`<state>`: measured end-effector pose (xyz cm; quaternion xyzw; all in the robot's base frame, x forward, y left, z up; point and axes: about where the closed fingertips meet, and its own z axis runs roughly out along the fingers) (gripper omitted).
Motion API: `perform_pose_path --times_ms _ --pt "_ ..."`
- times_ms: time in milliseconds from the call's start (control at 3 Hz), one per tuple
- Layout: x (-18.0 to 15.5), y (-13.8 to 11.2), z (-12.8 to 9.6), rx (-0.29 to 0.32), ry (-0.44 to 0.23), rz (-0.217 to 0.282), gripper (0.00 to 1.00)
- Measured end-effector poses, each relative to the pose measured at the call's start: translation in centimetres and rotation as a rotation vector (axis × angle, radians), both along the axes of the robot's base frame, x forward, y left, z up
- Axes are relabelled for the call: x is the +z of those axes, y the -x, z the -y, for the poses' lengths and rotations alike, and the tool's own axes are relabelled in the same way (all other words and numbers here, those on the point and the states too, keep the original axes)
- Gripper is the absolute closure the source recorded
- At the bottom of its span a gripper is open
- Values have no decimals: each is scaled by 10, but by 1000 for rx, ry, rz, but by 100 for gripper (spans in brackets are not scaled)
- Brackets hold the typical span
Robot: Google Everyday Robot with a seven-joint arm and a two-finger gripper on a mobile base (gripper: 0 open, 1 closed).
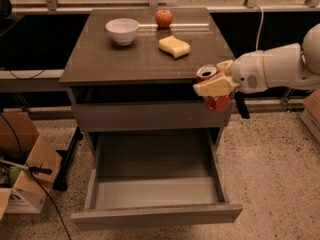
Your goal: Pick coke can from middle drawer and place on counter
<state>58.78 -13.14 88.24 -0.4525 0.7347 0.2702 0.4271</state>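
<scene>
Cream two-finger gripper [212, 81] is clasping the small red, silver-topped coke can [217, 103] upright in open air. Nearest, the wide grey metal middle drawer [155, 215] is standing pulled out, showing its flat floor. The can is hanging just beside the front right corner of the glossy dark grey-brown counter [135, 59]. Farther back on it, a yellow sponge [174, 46], a white bowl [122, 30] and a red apple [163, 18] are sitting.
</scene>
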Motion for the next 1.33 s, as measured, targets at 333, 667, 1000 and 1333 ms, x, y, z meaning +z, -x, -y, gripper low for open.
perform_pose_path --times_ms 333,667,1000,1333 --pt "-6 -6 -1 -45 -36 21 100" --pt "11 -11 -5 -121 -108 108 100" --pt "48 -32 -5 -229 -170 243 100" --pt "75 -66 5 -357 -200 339 100"
